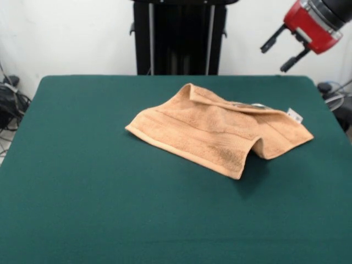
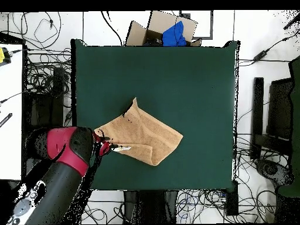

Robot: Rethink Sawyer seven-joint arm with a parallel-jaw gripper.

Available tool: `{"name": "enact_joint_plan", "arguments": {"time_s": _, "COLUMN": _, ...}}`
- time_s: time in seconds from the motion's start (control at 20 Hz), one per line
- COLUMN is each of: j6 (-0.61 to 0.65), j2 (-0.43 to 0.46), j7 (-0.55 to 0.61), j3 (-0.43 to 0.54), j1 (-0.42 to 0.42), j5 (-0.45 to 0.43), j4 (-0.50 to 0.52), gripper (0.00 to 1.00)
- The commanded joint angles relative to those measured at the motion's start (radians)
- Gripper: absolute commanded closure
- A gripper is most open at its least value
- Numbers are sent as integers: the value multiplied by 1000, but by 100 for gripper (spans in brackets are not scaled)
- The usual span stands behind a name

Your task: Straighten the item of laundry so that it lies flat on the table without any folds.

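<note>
The tan terry towel (image 1: 212, 129) lies right of centre on the dark green table (image 1: 82, 181). It is folded over on itself, with a raised hump at its near right edge and a small white tag (image 1: 295, 115) at its far right corner. My gripper (image 1: 274, 59) hangs in the air above the table's far right corner, up and a little left of the tag, open and empty. In the overhead view the gripper (image 2: 107, 144) sits at the left end of the towel (image 2: 143, 133), by the tag (image 2: 122, 149).
The black pedestal (image 1: 179, 38) stands behind the far edge. In the overhead view a cardboard box with a blue item (image 2: 167, 30) lies beyond the far side of the table (image 2: 193, 70), and cables (image 2: 44, 76) cover the floor around it.
</note>
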Motion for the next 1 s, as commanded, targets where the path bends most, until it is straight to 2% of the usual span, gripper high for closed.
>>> {"name": "enact_joint_plan", "arguments": {"time_s": 0.05, "j6": -140, "j2": -38, "j7": 180, "j3": 130, "j1": -93, "j5": 58, "j4": 140, "gripper": 0}}
{"name": "enact_joint_plan", "arguments": {"time_s": 0.4, "j6": -247, "j2": -104, "j7": 84, "j3": 187, "j1": -162, "j5": 29, "j4": 219, "gripper": 0}}
{"name": "enact_joint_plan", "arguments": {"time_s": 0.85, "j6": -311, "j2": -105, "j7": 106, "j3": 201, "j1": -177, "j5": 2, "j4": 244, "gripper": 0}}
{"name": "enact_joint_plan", "arguments": {"time_s": 0.95, "j6": -336, "j2": -118, "j7": 83, "j3": 227, "j1": -193, "j5": 1, "j4": 268, "gripper": 0}}
{"name": "enact_joint_plan", "arguments": {"time_s": 1.0, "j6": -372, "j2": -142, "j7": 35, "j3": 271, "j1": -225, "j5": -2, "j4": 297, "gripper": 0}}
